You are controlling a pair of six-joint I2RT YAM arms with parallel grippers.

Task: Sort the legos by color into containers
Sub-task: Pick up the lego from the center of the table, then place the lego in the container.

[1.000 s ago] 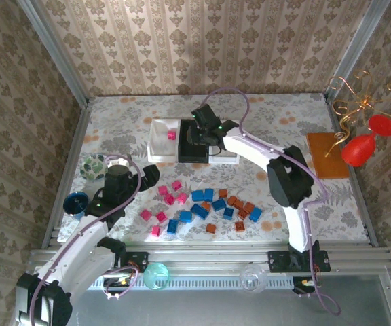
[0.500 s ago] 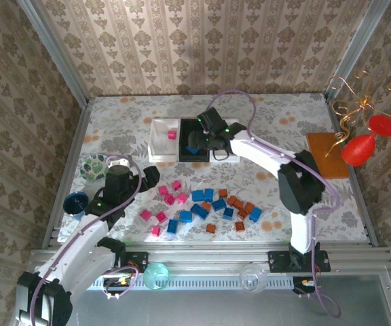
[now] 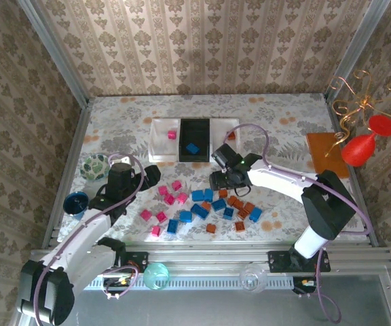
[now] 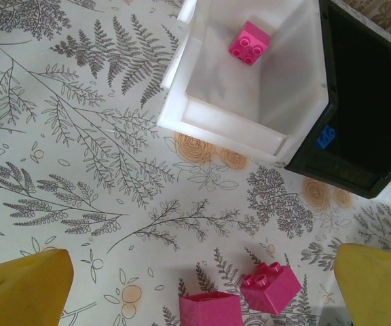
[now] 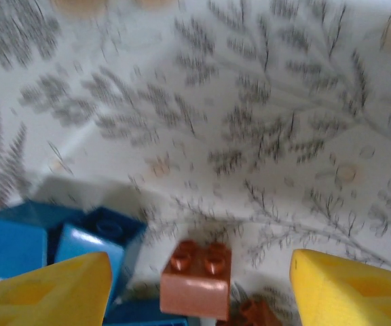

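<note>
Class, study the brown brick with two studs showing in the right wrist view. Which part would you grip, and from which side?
Probably its two side walls, from straight above: the brown brick sits upright, studs up, though a blue brick crowds one side.

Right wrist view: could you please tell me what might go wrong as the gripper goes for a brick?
1. The open right gripper frames a brown brick, but a blue brick lies right beside one finger; closing may catch or shove it.
2. The open left gripper faces two pink bricks lying close together; it may take both.
</note>
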